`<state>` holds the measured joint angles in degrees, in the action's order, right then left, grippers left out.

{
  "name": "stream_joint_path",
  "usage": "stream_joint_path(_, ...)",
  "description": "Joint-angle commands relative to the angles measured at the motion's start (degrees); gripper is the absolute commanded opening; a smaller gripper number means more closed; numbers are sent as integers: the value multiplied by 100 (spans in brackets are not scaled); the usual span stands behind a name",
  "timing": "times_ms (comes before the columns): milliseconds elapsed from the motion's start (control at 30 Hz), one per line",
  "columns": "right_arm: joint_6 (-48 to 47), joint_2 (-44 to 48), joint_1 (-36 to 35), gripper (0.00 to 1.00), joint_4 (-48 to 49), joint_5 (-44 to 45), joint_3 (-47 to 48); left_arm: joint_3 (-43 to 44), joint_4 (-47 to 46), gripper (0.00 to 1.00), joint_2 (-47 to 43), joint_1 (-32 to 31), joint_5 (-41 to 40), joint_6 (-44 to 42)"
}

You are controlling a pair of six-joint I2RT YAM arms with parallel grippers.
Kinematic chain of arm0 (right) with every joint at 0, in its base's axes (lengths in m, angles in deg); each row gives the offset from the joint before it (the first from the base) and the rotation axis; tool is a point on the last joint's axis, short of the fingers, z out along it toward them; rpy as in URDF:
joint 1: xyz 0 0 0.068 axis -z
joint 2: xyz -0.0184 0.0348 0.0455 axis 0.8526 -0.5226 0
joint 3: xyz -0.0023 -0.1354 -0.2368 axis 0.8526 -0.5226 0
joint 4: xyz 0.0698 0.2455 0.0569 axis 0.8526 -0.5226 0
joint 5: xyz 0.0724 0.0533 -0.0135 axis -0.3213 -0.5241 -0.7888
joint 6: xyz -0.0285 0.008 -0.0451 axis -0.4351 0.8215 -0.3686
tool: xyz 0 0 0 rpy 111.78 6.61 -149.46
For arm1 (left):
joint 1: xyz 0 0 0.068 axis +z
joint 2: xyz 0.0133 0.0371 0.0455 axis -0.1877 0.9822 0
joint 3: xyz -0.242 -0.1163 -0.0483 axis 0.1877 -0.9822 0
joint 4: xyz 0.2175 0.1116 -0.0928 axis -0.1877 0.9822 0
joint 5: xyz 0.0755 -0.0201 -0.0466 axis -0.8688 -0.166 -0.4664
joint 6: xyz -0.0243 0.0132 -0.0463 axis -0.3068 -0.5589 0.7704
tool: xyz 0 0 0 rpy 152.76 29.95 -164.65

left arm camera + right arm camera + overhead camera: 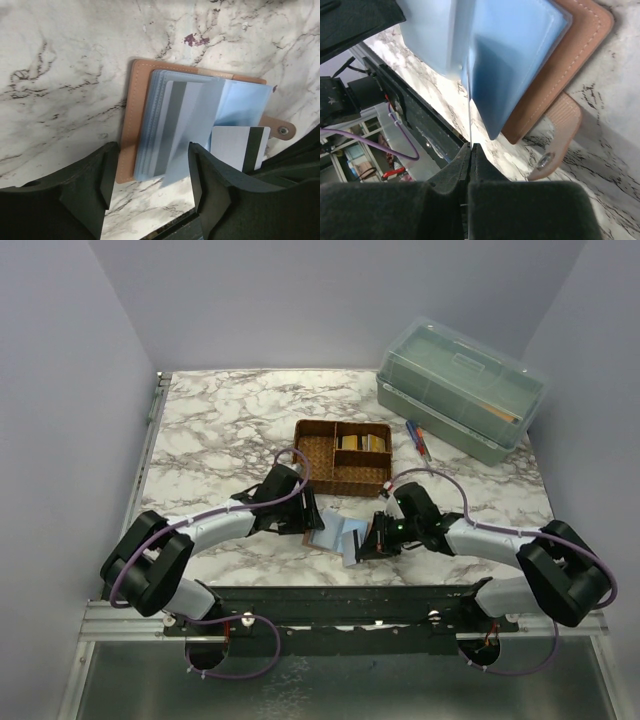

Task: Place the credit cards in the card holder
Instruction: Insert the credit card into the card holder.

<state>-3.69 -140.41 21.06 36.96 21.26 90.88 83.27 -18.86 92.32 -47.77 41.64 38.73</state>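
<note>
The card holder (131,120) lies open on the marble, tan cover down, with its bluish clear pockets (200,110) fanned up. One pocket holds a credit card (175,125) with a grey stripe. My left gripper (152,192) hovers just in front of the holder's near edge, open, with the pockets reaching in between its fingers (102,185). My right gripper (470,150) is shut on a thin credit card (470,125), which shows edge-on and reaches up to the blue pockets (520,55). That white card with a dark stripe (235,147) also shows beside the snap tab (282,131). From above, the holder (330,537) sits between both grippers.
A brown woven divided tray (320,465) stands behind the holder, with more cards (360,443) in its back right compartment. A translucent green box (460,385) sits at the back right, with red and blue pens (418,440) in front of it. The black base rail (340,605) runs close in front of the grippers.
</note>
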Motion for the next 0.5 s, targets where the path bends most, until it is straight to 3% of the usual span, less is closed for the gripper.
stream_joint_path(0, 205, -105, -27, 0, 1078, -339, -289, 4, 227, 60, 170, -5, -365, -14)
stream_joint_path(167, 243, -243, -25, 0, 1472, -466, -388, -7, 272, 48, 240, -5, -368, 7)
stream_joint_path(467, 375, -524, -18, 0, 1765, -449, -415, -21, 300, 41, 250, 2, -369, 0)
